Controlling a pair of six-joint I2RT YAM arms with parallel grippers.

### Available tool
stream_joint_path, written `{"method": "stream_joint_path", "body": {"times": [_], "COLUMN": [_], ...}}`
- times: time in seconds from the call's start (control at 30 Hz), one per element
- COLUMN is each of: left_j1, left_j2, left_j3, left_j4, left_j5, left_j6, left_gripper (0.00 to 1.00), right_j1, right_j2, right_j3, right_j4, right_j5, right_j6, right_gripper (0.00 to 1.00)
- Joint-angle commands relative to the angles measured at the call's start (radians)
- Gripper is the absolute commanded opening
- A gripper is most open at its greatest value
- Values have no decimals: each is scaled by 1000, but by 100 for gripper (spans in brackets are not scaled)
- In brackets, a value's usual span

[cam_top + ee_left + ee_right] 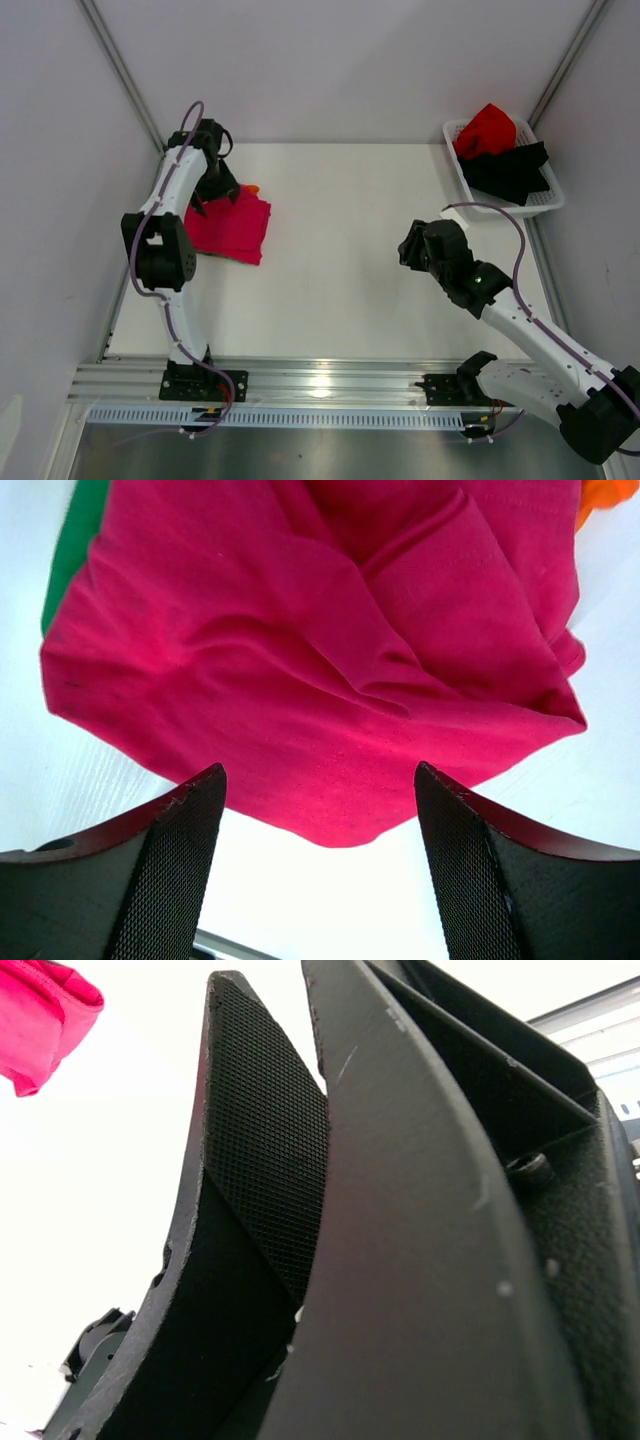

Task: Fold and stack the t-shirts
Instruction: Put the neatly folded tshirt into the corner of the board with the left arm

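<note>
The pink shirt (232,228) lay at the left of the table (340,260), a rough, creased square of cloth. In the overhead view the left gripper (205,198) pointed down at the shirt's upper left corner. In the left wrist view the pink shirt (330,650) filled the upper part of the frame, with deep folds running across it. The left gripper (318,772) stood spread at the lower edge, and its fingers (170,870) were well apart. Only the shirt's hem and bare table showed between them, so they grasped nothing. Whether the tips touched the cloth could not be told.

A strip of green shirt (72,545) showed from under the pink one at the upper left of that view. A corner of orange shirt (612,498) showed at the upper right. From overhead the orange shirt (252,188) was a small tab at the pink shirt's top edge.

The basket (548,203) sat at the upper right of the table. It held a red shirt (487,130) heaped above a black shirt (510,172), which spilled over its rim.

The right gripper (410,250) hung over the table right of centre, well apart from all the cloth. Its wrist view was nearly filled by one meshed pad (265,1140) and the finger in front of it. Those fingers were partly open. No cloth showed in them, and the pink shirt (40,1020) sat far off at the upper left.
</note>
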Motion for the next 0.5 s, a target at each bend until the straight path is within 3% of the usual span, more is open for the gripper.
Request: {"method": "stream_joint_path", "body": {"times": [0.0,0.17,0.3,0.47], "left_j1": [-7,-10,-8,-8], "left_j2": [15,87,168,239], "left_j3": [-16,-27,42,113], "left_j4": [18,13,-42,-40], "left_j5": [1,1,-71,-60], "left_j6": [35,52,55,64], "left_gripper": [79,79,79,79], "right_j1": [-2,-4,-4,-4], "right_j2": [4,10,7,-7], "right_j3": [5,5,7,10], "right_j4": [31,37,31,14], "right_j5": [-7,-5,1,15], "right_j6": [12,10,7,3], "right_gripper": [41,41,41,41]}}
